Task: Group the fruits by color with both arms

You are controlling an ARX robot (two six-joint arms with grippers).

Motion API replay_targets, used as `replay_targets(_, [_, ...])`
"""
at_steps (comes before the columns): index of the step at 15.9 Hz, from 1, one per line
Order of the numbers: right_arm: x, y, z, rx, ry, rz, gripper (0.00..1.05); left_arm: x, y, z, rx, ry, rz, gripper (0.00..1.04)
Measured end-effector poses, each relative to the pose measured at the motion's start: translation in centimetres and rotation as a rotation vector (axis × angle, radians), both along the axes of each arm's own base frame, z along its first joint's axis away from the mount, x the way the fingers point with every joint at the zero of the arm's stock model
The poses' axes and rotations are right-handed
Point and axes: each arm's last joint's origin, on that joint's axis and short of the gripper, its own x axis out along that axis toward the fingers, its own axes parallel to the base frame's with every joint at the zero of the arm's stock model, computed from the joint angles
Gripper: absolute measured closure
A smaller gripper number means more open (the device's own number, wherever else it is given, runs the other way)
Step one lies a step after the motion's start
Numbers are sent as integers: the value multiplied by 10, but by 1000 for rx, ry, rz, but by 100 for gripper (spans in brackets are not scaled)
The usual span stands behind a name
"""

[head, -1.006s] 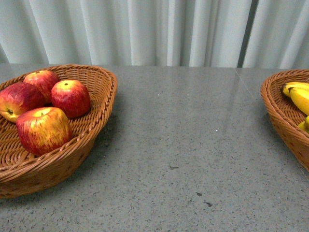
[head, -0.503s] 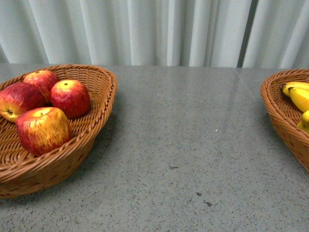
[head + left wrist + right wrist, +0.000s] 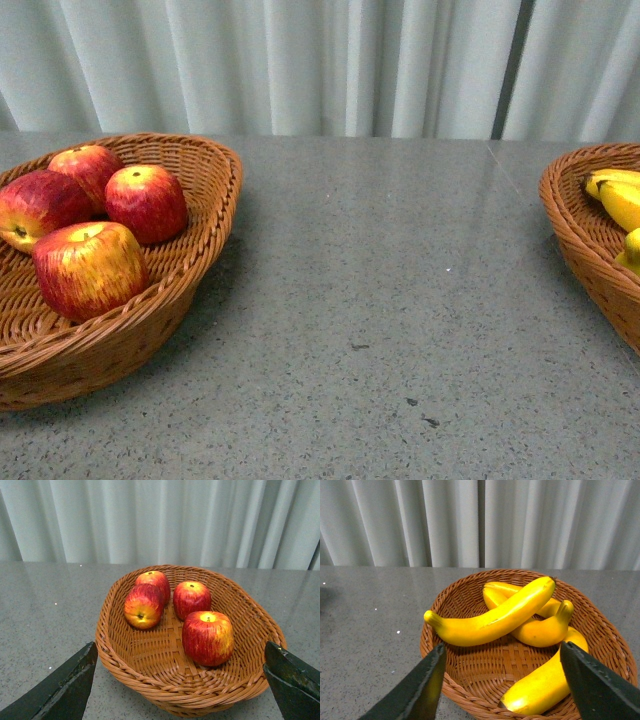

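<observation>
**pixel_pete:** ok starting at the left. There's a wicker basket on the grey speckled desk with four red apples in it, all glossy with yellow streaks. Nearest one is the most yellow and sits on the basket floor close to the front wall. The other three bunch up behind it, touching each other.

**rigwatcher:** yep, and the left wrist view looks right down into that basket. The left claw is spread wide, with one dark finger at each bottom corner of the shot and nothing between them. It's hanging in front of the basket, not touching any fruit.

**pixel_pete:** middle of the desk is just bare stone with a couple of dark specks. Pale curtain behind everything.

**rigwatcher:** far right there's a second wicker basket, cut off by the frame edge, yellow bananas poking out. The right wrist view shows four bananas piled in it, the longest lying across the top of the others. The right claw is only slightly open, holding nothing, hanging just short of the rim.
</observation>
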Motion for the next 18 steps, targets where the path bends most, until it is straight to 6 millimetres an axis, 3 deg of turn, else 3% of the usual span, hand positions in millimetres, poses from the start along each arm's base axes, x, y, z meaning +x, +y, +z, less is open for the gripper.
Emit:
replay_targets(3, [0,0,0,1,0,0,4,0,0,0,0,0,0,7])
replay_targets(18, [0,0,0,0,0,0,7,0,0,0,0,0,0,7])
